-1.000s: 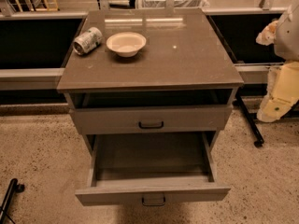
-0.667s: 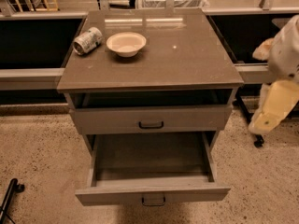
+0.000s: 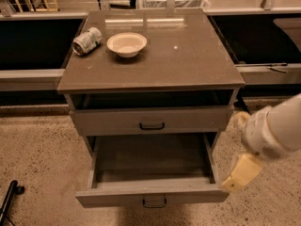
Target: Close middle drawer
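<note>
The middle drawer (image 3: 151, 196) is pulled far out of the grey cabinet (image 3: 150, 74). It is a long shallow tray with a low face panel and a small dark bar handle (image 3: 154, 202), and its inside looks empty. Above it sits a drawer with a taller face panel (image 3: 188, 120) and its own dark handle, with a dark gap over it. My gripper (image 3: 241, 173), a pale yellowish tip on the white arm (image 3: 275, 131), hangs at the lower right. It is just beside the open drawer's front right corner.
A tipped can (image 3: 87, 41) and a cream bowl (image 3: 126, 44) sit on the cabinet top. Low dark shelving runs behind on both sides. A black pole foot (image 3: 9, 199) lies on the speckled floor at the lower left.
My arm has swung down and to the left, from beside the cabinet's upper right to the open drawer's front right corner. The drawers have not moved.
</note>
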`<state>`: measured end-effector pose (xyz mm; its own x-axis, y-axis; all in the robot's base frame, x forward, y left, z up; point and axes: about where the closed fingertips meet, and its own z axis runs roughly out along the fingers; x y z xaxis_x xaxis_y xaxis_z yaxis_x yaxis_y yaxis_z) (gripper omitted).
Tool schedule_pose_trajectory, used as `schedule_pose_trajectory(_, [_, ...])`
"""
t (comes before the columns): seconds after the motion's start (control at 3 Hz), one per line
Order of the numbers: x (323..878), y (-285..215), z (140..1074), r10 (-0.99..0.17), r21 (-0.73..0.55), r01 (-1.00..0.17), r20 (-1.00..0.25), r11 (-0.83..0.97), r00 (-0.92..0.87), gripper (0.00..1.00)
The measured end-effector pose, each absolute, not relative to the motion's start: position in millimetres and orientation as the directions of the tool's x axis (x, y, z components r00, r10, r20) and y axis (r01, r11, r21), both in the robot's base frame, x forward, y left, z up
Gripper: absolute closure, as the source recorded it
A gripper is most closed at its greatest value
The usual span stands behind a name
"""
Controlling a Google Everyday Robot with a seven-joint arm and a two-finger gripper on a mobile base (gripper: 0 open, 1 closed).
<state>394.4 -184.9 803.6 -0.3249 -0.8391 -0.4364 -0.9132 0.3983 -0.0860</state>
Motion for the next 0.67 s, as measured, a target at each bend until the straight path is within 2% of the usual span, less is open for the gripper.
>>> schedule_pose_trajectory(0.33, [381.3,-181.9,739.3,-0.826,-0.014,-0.923,-0.452,0.385,-0.338,0.0])
schedule_pose_trajectory(0.67, [379.7,-181.6,730.3,-0.828,-0.008,-0.924,-0.449,0.381,-0.337,0.0])
